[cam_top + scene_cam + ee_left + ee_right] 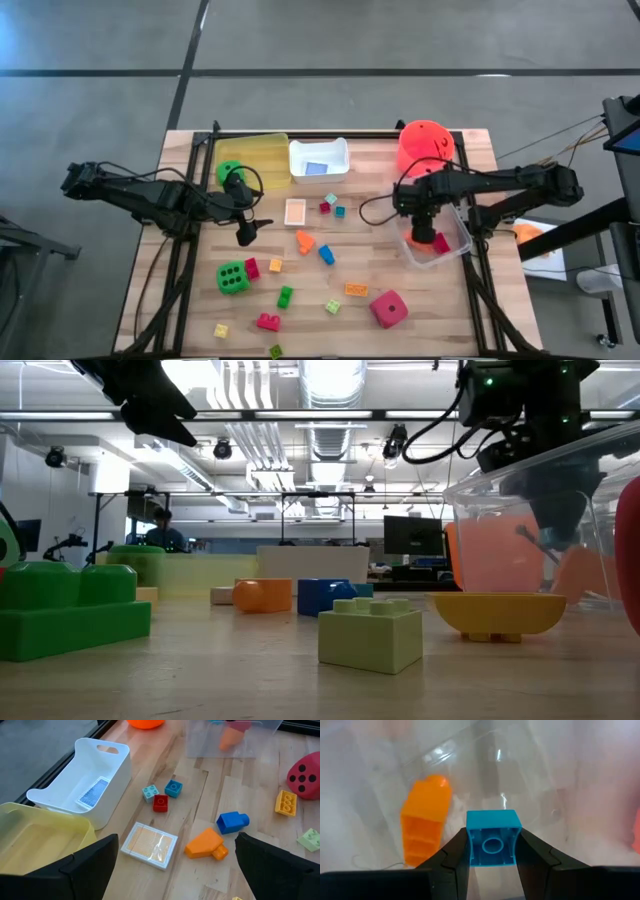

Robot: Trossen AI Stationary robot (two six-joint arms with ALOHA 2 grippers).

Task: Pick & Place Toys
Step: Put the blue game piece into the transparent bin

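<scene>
Yellow plastic marks the far-left tray [262,150], at about eleven o'clock on the wooden surface [190,300], with a green die [229,170] touching its near corner. Just toward the centre from that die hangs the left tool [246,233], its fingers spread wide and empty, over bare wood; a second green die [233,277] sits at seven o'clock below it. Next along, the white tray [319,160] at twelve o'clock holds one blue-backed card [93,793], and a pale card [148,843] lies flat in front of it. Around the centre are scattered bricks: an orange one [205,845], a blue one [232,821], a red one [160,803] with two small teal ones beside it. A pink-red die [389,308] rests at five o'clock.

Farther right, at three o'clock, the right tool [492,862] is down inside the clear tray [460,240], clamped on a light-blue brick [492,837]; an orange brick [424,820] already lies in that tray. An orange-red bucket [425,145] stands at one o'clock.

The step in hand looks like the placing of the light-blue brick. Next, the right fingers would need to part and the arm lift straight up, clear of the tray's wall, before reaching for another brick.
</scene>
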